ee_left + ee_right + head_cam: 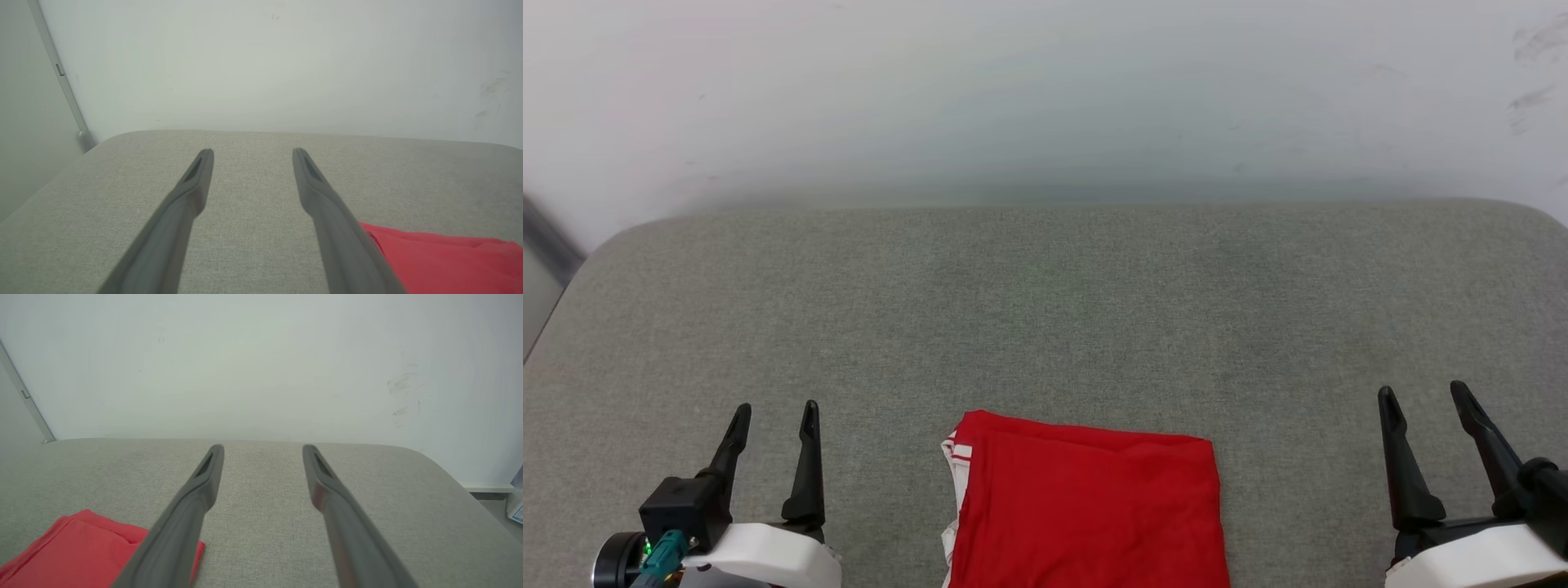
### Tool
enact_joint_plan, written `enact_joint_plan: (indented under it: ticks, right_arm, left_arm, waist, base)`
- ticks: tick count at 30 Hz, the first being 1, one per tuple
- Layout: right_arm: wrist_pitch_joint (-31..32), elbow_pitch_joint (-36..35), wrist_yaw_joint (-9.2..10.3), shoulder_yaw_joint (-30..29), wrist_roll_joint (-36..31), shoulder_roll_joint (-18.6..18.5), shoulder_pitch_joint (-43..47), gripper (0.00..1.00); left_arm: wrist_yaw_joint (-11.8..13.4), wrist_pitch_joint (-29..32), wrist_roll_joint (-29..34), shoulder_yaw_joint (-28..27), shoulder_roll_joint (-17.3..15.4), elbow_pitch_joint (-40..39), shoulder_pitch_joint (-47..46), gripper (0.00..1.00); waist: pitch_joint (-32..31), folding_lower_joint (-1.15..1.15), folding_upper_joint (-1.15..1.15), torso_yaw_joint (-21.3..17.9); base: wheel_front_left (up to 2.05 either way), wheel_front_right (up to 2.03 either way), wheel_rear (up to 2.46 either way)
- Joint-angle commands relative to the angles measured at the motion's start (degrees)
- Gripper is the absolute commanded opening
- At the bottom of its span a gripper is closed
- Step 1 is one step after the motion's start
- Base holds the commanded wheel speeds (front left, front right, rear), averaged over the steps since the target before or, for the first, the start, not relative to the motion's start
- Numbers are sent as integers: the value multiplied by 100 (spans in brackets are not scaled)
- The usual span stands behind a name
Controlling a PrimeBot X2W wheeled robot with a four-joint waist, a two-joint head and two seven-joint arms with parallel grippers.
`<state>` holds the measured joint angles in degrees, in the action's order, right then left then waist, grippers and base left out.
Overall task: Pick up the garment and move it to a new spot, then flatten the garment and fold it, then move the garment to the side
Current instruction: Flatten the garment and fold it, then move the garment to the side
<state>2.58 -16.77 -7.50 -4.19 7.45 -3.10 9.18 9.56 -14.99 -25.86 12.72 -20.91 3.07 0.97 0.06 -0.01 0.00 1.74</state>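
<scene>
- Left gripper (775,407) and right gripper (1422,389) are held wide and empty;
- the garment (1086,514) is laid between them, folded, on the worktop (1045,310); the left is judged slightly nearer.

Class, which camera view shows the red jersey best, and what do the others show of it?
The head view: the red jersey lies folded, white striped trim at its left edge. The left wrist view catches a red corner at lower right, the right wrist view one at lower left.

Grey upholstered surface (1045,310) against scuffed white wall (1045,90).
</scene>
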Motion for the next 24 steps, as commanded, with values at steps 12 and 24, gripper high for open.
enact_joint_plan:
  ticks: [12, 24]
  right_arm:
    - [146, -133, 0, -75, 131, 31, 6, 100]
    - [1508, 807, 0, -563, 1857, -119, -173, 100]
  left_arm:
    - [-261, -22, 174, -245, 206, 109, -125, 100]
    - [-552, -22, 461, -506, 539, -83, -526, 100]
  waist:
    - [108, 1, 0, 75]
    - [549, 1, 0, 435]
  base:
    - [0, 0, 0]
    - [0, 0, 0]
